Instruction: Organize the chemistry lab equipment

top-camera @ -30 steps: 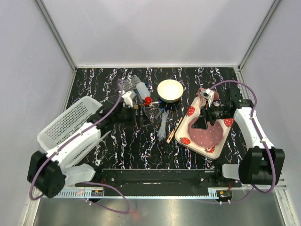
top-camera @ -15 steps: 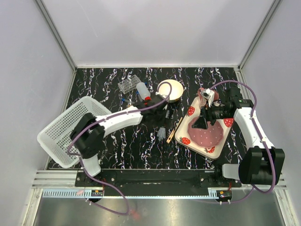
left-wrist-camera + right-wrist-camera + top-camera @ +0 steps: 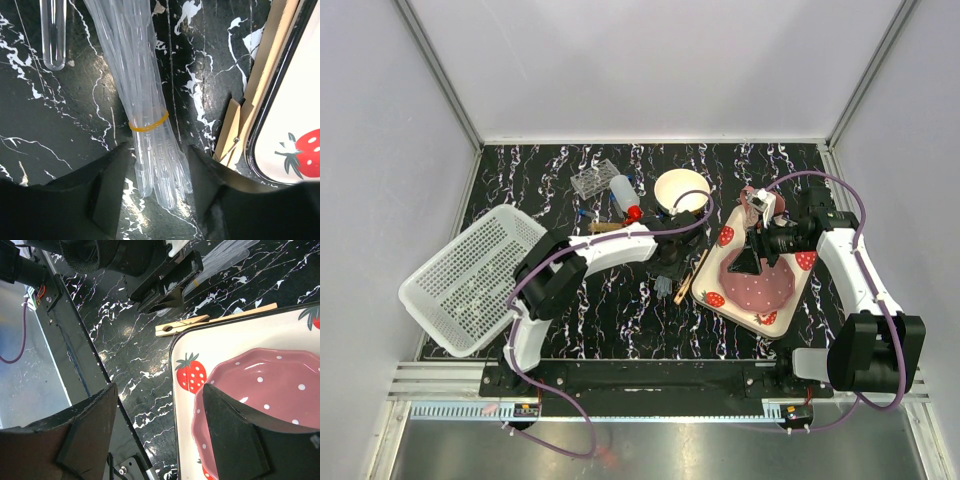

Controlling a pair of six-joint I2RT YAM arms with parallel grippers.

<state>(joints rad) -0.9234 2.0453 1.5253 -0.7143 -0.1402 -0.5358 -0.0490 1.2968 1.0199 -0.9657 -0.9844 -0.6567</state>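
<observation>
The left gripper (image 3: 160, 155) hangs low over the table with its two fingers apart, and the near end of the bundle of slender clear pipettes (image 3: 142, 90) lies exactly between them. The fingers do not press it yet, as far as I can tell. A yellow rubber band (image 3: 148, 123) holds the bundle together just ahead of the fingertips. Beyond the right finger lie a wooden clothespin (image 3: 227, 131) and a short wooden stick (image 3: 260, 80), both against the rim of the strawberry-printed plate (image 3: 295, 125). Ahead of the left finger there is the rounded end of one thin tube (image 3: 53, 30); its cap is out of the picture. Further ahead of this hand, in the top view, stand the small clear tube rack (image 3: 593, 181) and the white squeeze bottle (image 3: 622, 192). The white basket (image 3: 470, 265) is far behind the hand, near the arm's base. The right gripper (image 3: 160, 390) is also spread apart and holds nothing; it hovers above the left part of the plate. I judge the task to be near its beginning: every piece I can find lies loose on the table, and the pipettes seem to be the first to be grasped.
</observation>
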